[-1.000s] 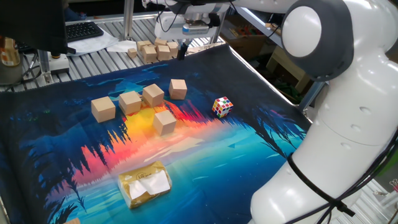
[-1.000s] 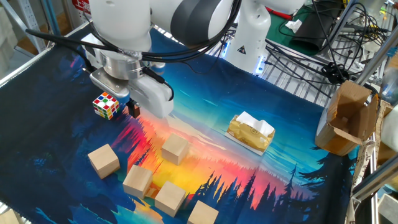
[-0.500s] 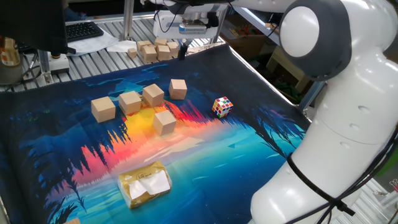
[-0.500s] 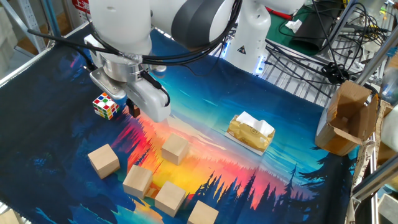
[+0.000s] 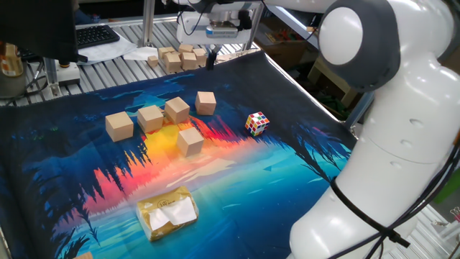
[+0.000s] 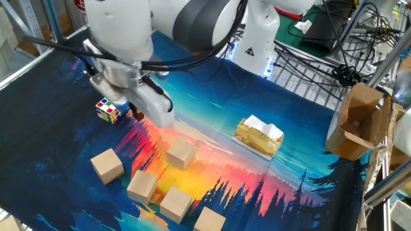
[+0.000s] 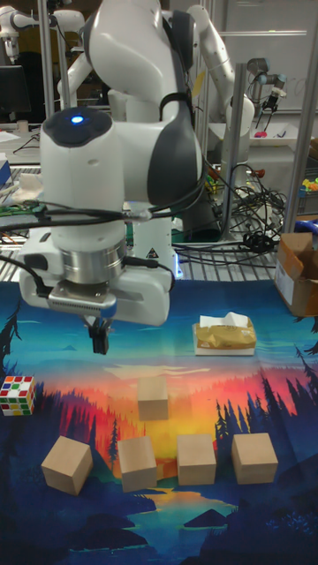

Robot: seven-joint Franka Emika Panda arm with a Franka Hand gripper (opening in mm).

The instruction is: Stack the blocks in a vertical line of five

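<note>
Blocks (image 7: 153, 397) lie unstacked on the counter (image 6: 302, 147), five tan cubes: one stands alone behind a loose row of four. Above them hangs the hand (image 7: 100, 336), empty and clear of every cube; its fingers are shut. Just beyond it sits a multicoloured puzzle cube (image 6: 108, 110), with a yellowish packet (image 6: 258, 136) well apart.

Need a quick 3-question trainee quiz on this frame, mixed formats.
1. How many blocks lie loose on the mat?
2. True or false: two blocks are already stacked.
3. The puzzle cube sits: A) on a block, B) alone on the mat, C) in the gripper.

Key: 1. Five. 2. False, all sit singly on the mat. 3. B.
</note>
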